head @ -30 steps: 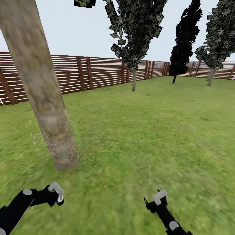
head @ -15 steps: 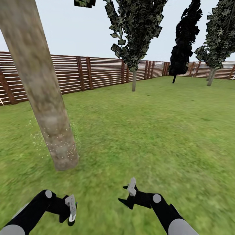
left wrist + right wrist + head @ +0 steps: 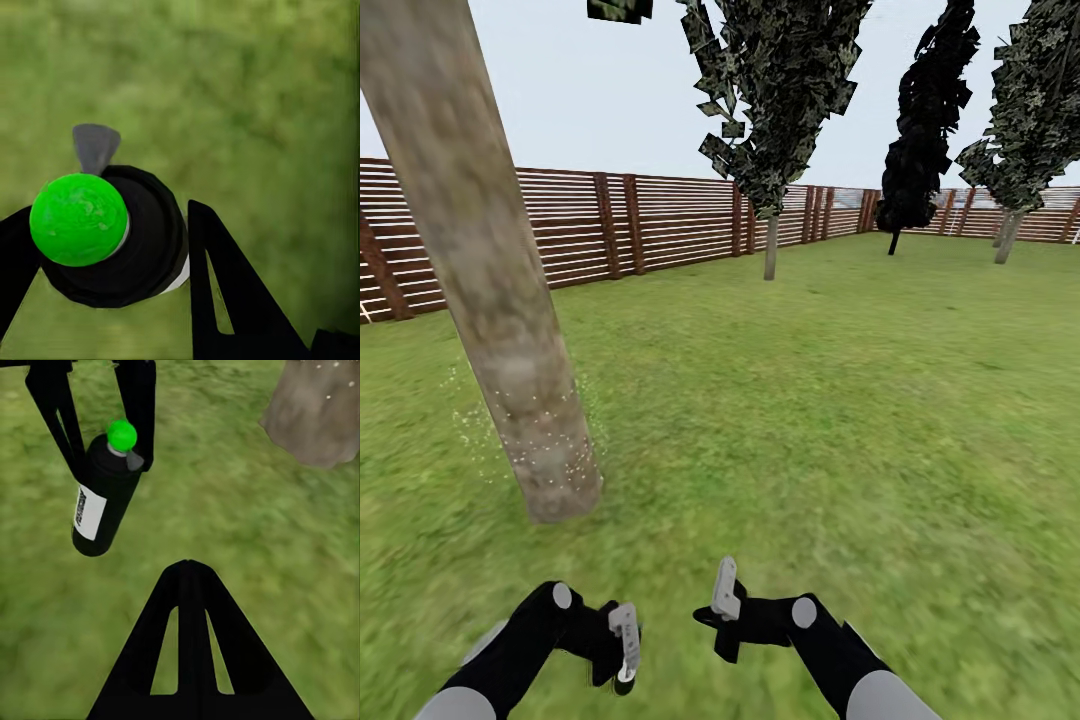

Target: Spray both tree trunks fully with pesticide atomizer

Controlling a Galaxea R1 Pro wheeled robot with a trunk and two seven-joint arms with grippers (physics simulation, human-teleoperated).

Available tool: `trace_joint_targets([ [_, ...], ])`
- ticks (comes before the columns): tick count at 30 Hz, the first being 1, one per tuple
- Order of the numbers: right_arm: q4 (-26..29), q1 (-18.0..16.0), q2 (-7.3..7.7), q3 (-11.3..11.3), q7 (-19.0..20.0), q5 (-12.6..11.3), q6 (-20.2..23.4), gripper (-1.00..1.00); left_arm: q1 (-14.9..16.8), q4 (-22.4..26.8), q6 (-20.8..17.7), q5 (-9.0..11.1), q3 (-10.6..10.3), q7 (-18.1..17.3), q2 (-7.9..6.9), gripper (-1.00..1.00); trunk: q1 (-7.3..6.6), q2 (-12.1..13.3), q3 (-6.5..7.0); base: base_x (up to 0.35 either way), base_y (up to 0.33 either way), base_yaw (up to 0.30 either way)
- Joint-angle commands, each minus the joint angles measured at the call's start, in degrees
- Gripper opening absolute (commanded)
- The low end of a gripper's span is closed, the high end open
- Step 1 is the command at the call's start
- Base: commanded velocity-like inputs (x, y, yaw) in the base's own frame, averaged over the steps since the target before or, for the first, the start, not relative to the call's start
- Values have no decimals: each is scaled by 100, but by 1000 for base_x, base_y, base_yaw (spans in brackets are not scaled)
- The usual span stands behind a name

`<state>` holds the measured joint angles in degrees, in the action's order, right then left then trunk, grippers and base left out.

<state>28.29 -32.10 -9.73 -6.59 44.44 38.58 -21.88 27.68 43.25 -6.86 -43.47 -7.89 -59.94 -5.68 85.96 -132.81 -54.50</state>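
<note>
A thick grey-tan mottled tree trunk leans up from the grass at the left of the head view. Pale specks dot its lower part, and its base appears in the right wrist view. My left gripper is low in front of me, shut on the pesticide atomizer. The atomizer is a black bottle with a white label, a green cap and a grey nozzle. My right gripper hovers just to its right, shut and holding nothing, its fingertips pressed together.
Green lawn spreads ahead to a brown slatted fence. A slim dark-leaved tree, a black cone tree and another leafy tree stand far back near the fence.
Both arms have swung inward. The left gripper carried the atomizer rightward and the right gripper moved left, so they are now close together. The trunk and the view are unchanged.
</note>
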Motion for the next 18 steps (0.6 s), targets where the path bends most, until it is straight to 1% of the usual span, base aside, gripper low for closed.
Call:
trace_joint_targets([
  [1, 5, 1, -1, 0, 2, 0, 0, -100, 0, 8, 0, -30, -27, 4, 70, -100, 0, 0, 0, 0, 0, 0],
  [3, 8, 1, -9, 0, 3, 0, 0, -100, 0, 14, -16, -160, -134, 15, 166, -100, 0, 0, 0, 0, 0, 0],
  [5, 9, 1, -27, 0, 1, 0, 0, -100, 7, 16, -24, -219, -176, 22, 270, -100, 0, 0, 0, 0, 0, 0],
  [11, 9, 0, -27, 0, 1, -1, 0, -100, 9, 24, -32, -234, -192, 39, 471, -100, 0, 0, 0, 0, 0, 0],
  [12, 9, 1, -27, 0, -1, -3, 0, -100, 9, 25, -34, -239, -194, 42, 527, -100, 0, 0, 0, 0, 0, 0],
  [18, 9, 2, -27, 0, -4, -9, 0, -100, 9, 25, -35, -239, -189, 51, 619, -100, 0, 0, 0, 0, 0, 0],
])
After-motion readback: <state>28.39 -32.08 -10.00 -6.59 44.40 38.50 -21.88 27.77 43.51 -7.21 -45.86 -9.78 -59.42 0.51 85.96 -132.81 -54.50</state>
